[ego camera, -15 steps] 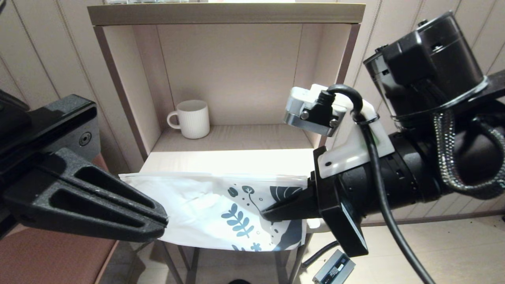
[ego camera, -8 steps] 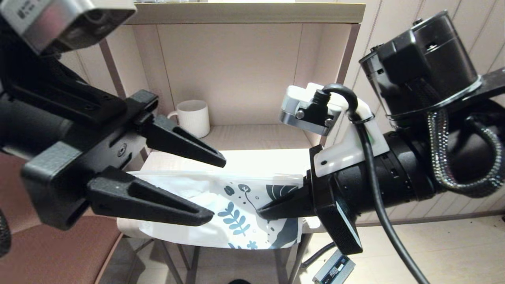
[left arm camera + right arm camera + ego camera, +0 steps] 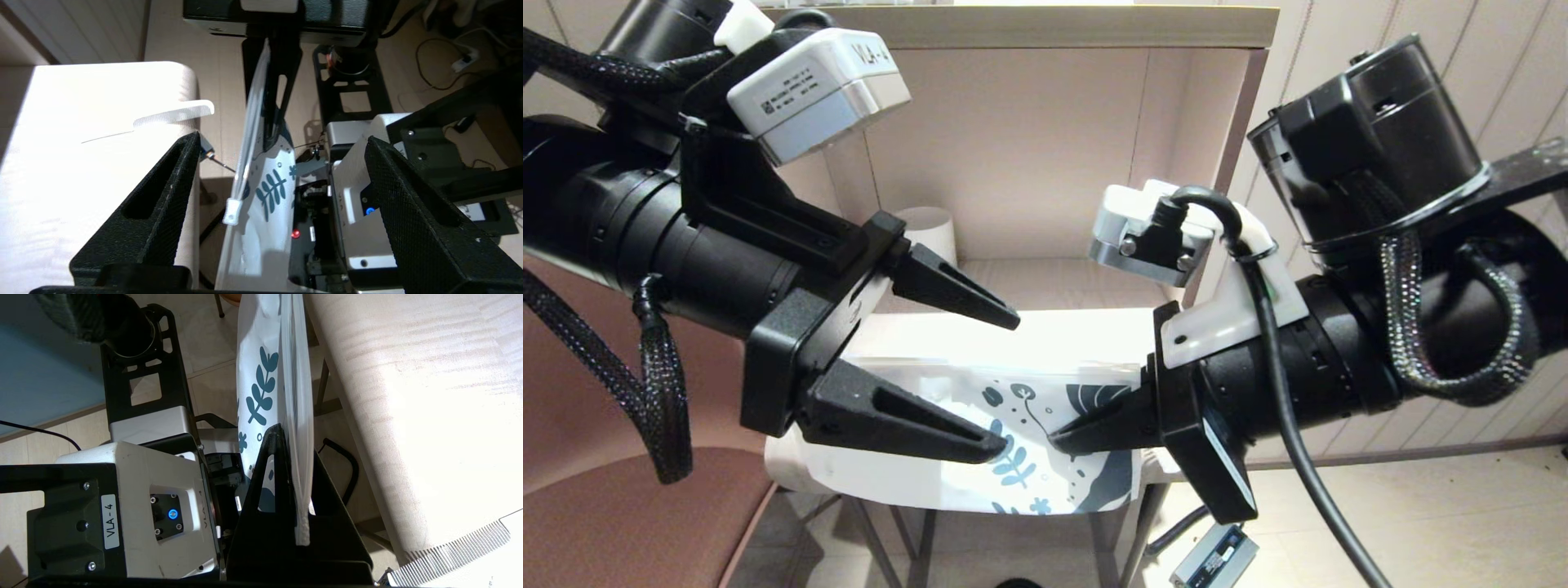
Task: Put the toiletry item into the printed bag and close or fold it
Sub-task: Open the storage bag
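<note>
Comb (image 3: pixel 173 115) looks light, thin and stiff; pinch its middle. Right gripper (image 3: pixel 1062 441) squeezes the floppy printed bag (image 3: pixel 1045 408); left gripper (image 3: pixel 1005 384) gapes wide.

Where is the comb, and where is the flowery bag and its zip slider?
comb (image 3: pixel 173 114): left wrist view, on its toothed part, lying on the table.
printed bag (image 3: pixel 1021 469): head view, on the blue leaf print.
zip slider (image 3: pixel 231 212): left wrist view, on the white tab.

A white mug (image 3: pixel 929 231) sat deep inside the shelf (image 3: pixel 1045 282) cubby, near its left wall, and a brownish seat (image 3: pixel 621 523) was left of the shelf.
</note>
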Available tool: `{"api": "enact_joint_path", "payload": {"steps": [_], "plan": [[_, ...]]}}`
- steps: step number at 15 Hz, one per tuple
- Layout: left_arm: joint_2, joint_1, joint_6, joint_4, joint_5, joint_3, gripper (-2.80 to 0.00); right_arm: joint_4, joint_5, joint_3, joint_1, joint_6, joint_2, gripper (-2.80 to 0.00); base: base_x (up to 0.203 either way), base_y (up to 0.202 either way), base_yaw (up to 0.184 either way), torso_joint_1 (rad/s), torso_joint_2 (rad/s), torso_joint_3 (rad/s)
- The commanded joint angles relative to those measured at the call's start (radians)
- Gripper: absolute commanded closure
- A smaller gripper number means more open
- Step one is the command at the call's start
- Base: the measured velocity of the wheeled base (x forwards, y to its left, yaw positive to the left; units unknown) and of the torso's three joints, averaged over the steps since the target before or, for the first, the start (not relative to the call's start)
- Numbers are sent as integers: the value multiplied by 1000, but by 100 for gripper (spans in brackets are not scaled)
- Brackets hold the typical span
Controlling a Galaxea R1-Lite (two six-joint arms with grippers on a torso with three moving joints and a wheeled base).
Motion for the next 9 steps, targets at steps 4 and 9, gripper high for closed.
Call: {"api": "enact_joint_path", "payload": {"steps": [4, 9], "plan": [[-12, 59, 6, 6, 7, 13, -280, 2, 1, 0, -3, -2, 4, 0, 0, 0, 0, 0, 0, 0], [-23, 67, 12, 3, 80, 58, -280, -16, 1, -3, 0, -2, 4, 0, 0, 0, 0, 0, 0, 0]]}}
